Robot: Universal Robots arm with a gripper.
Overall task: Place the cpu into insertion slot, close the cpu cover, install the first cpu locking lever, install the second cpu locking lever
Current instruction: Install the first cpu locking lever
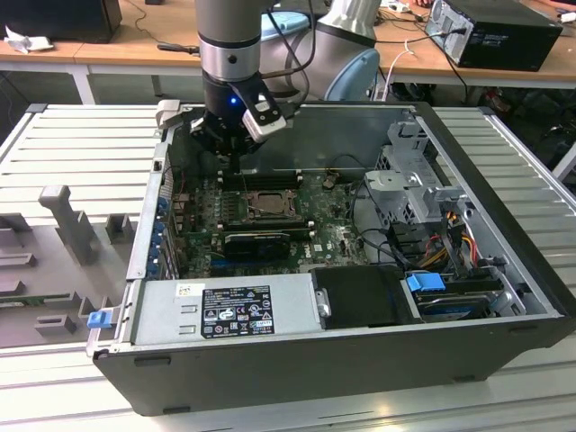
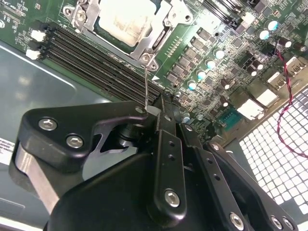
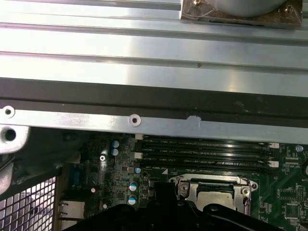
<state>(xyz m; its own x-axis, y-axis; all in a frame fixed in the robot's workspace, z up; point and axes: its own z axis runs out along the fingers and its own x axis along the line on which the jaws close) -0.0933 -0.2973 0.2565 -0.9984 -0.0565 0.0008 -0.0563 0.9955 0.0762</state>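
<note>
The cpu (image 2: 126,19) lies pale face up in the insertion slot (image 1: 267,204) on the green motherboard. The silver cpu cover (image 2: 155,34) lies flat over it, its window framing the chip. A thin wire locking lever (image 2: 146,82) runs from the socket's corner to my gripper (image 2: 162,103). The gripper's black fingers are shut together and the lever's flat end touches the fingertip. In the exterior view the gripper (image 1: 234,162) hangs low inside the case, over the memory slots just behind the socket. The first wrist view shows the cpu (image 3: 214,195) under its cover (image 3: 211,180).
Long black memory slots (image 2: 91,62) run beside the socket. The case's metal rim (image 3: 134,120) is close behind the gripper. A power supply (image 1: 225,310), black drive bay (image 1: 360,297) and cables (image 1: 378,234) fill the case's front and the exterior view's right.
</note>
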